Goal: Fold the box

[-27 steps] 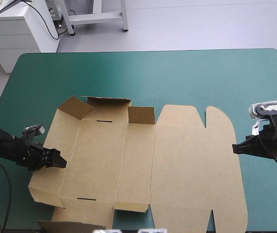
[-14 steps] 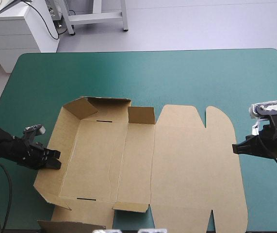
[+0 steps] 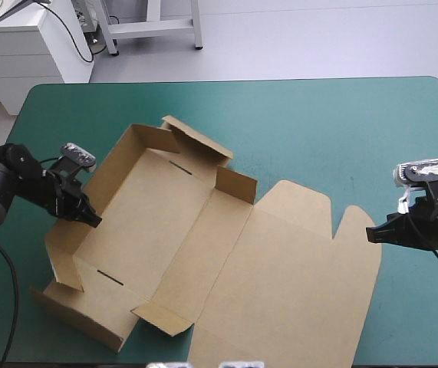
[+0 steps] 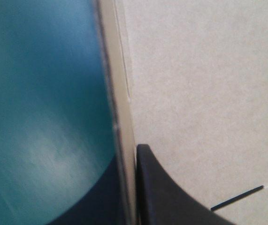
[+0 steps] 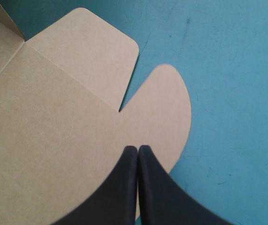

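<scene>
A cut brown cardboard box [image 3: 174, 230] lies askew across the near half of a teal-green table cover [image 3: 318, 130]. The walls are partly raised and untucked, and the lid [image 3: 295, 276] is flat, so it is roughly half folded. The left gripper [image 3: 92, 218] pinches one wall. The right gripper [image 3: 372, 232], closed, hovers well above the lid's rim.

One brown box [image 3: 149, 207], two black hands [image 3: 92, 218] [image 3: 370, 234], one teal-green table [image 3: 318, 115].

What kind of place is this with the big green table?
Probably a robot lab or workshop. Two robot arms reach over a table with a teal-green cover. The left gripper pinches a wall of a half-folded brown box, and the right gripper hovers well above its lid's edge.
</scene>
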Available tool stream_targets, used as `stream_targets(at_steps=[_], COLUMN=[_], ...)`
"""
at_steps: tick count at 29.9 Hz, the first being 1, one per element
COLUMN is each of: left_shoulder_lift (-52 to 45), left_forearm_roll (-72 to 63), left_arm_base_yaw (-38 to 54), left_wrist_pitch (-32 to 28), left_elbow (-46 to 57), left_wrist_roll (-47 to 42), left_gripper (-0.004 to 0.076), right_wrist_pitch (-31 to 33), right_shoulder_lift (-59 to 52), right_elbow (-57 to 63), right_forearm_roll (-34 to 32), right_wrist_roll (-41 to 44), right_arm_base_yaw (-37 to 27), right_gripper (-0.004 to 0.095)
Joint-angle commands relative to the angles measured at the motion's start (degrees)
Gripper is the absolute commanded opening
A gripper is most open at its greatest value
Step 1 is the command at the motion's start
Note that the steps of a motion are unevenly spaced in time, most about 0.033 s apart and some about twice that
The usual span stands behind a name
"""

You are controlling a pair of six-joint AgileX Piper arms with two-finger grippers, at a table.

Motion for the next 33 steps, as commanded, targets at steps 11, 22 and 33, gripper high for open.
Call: stream_targets(at_steps=[11,22,33], left_shoulder_lift=[-0.88,3.74,5.87], left_forearm_roll=[24.62,56.39,73.58], left_arm_base_yaw=[-31.10,-43.88,-50.23], left_wrist_pitch=[-32.50,-39.64,-41.34], left_elbow=[-8.94,-9.17,-9.17], left_wrist_roll=[-1.66,-21.71,-31.91], left_gripper=[-0.0008,-0.0008,-0.0008], right_wrist_pitch=[-1.87,-0.23,-0.15], right_shoulder_lift=[-0.56,-0.56,-0.56], right_elbow=[-1.50,-1.50,-1.50], right_forearm_roll=[2.85,3.09,3.20], right_wrist_roll=[-0.48,-0.48,-0.48], right_arm_base_yaw=[-0.47,-0.47,-0.47], right_gripper=[-0.0021,-0.0021,-0.0021])
